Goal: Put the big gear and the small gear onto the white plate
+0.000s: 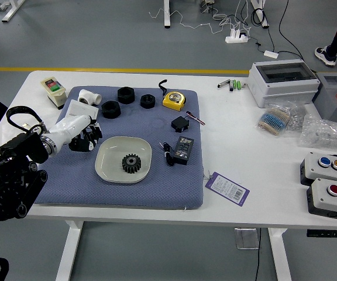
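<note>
The left hand (85, 136) is over the blue mat (113, 195), near the white plate's (111, 153) left rim; its black parts blur together, so I cannot tell whether it is wide, narrow or holding anything. One black gear (131, 163) lies on the plate. Right of that, a black adapter (184, 149) rests on the mat.

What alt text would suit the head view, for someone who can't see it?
A robot's left hand hovers beside a white plate holding one black gear; whether the hand grips anything is unclear. Around them on a blue-grey mat lie black rings and a yellow tape measure.
</note>
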Robot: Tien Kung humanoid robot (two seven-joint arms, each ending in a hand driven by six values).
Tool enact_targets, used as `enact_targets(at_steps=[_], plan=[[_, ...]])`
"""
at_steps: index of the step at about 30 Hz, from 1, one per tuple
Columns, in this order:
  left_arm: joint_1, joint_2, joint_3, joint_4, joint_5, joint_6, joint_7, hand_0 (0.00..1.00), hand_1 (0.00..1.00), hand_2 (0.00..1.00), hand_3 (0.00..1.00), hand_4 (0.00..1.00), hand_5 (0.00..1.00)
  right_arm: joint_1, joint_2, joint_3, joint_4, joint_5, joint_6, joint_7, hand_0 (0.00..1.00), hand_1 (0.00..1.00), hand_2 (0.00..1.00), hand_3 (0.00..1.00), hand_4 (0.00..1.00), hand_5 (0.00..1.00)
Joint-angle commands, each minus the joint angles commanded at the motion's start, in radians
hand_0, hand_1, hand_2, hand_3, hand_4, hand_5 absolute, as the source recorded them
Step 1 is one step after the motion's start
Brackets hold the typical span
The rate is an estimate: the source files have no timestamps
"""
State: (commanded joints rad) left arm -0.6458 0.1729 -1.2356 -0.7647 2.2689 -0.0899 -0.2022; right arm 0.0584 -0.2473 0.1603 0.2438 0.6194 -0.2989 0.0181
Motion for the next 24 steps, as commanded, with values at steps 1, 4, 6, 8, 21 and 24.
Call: enact_targets(at_steps=[1, 4, 6, 8, 21, 24], plan=[[0.001, 0.001, 0.003, -0.012, 0.0, -0.001, 0.002, 0.318, 0.341, 0.386, 0.436, 0.002, 0.002, 0.0, 0.0, 0.0, 0.0, 0.0, 0.0, 0.0, 0.66, 0.675, 0.741, 0.568, 0.79, 0.679], [0.011, 0.005, 0.008, -0.067, 0.0, -0.008, 0.013, 0.318, 0.341, 0.386, 0.436, 0.002, 0.002, 0.0, -0.001, 0.002, 0.0, -0.001, 0.0, 0.0, 0.66, 0.675, 0.741, 0.568, 0.79, 0.679], [0.024, 0.006, 0.007, -0.107, 0.0, -0.013, 0.021, 0.318, 0.341, 0.386, 0.436, 0.002, 0.002, 0.001, -0.001, 0.003, -0.001, -0.001, 0.0, 0.0, 0.66, 0.675, 0.741, 0.568, 0.79, 0.679], [0.049, 0.005, 0.001, -0.157, 0.0, -0.018, 0.034, 0.319, 0.345, 0.39, 0.439, 0.002, 0.002, 0.001, -0.001, 0.004, -0.001, -0.001, 0.0, 0.001, 0.66, 0.675, 0.739, 0.568, 0.791, 0.678], [0.161, 0.034, 0.083, -0.355, 0.0, -0.016, 0.1, 0.327, 0.395, 0.437, 0.484, 0.002, 0.002, 0.005, 0.0, 0.006, -0.002, 0.0, 0.0, 0.002, 0.661, 0.675, 0.739, 0.569, 0.792, 0.678], [0.182, 0.036, 0.098, -0.367, 0.0, 0.011, 0.113, 0.327, 0.395, 0.437, 0.484, 0.002, 0.002, 0.006, 0.0, 0.006, -0.002, 0.0, 0.0, 0.002, 0.661, 0.675, 0.739, 0.569, 0.792, 0.678]])
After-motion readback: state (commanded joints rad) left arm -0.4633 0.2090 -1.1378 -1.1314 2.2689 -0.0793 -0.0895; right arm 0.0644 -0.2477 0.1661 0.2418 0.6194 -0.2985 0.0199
